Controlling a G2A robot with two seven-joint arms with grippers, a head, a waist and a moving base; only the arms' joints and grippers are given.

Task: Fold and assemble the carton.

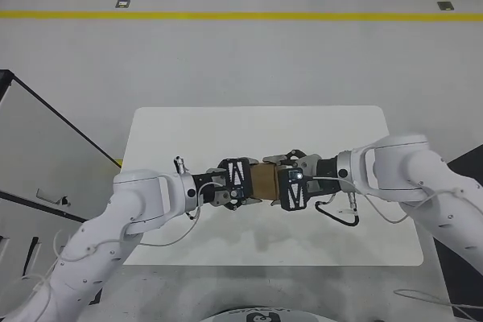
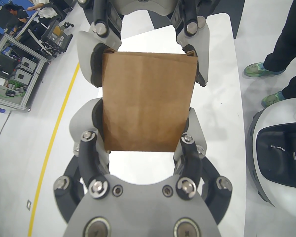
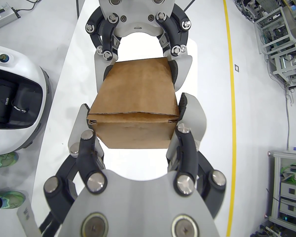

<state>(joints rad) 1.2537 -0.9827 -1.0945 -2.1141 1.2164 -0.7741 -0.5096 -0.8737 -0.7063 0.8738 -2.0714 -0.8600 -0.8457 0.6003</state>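
A white surface with rounded corners is seen, standing on a pale grey floor. Its top is smooth and faintly glossy. A yellow line is painted across the floor well beyond the far edge of the surface. A dark-framed grey panel is set on the floor just beside the left edge of the surface.

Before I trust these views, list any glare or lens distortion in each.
Top view: the yellow floor line runs straight and the table is evenly lit. Left wrist view: that line bows, and the table behind the carton washes out white. Right wrist view: the line bows too, and the table glares white behind the carton.
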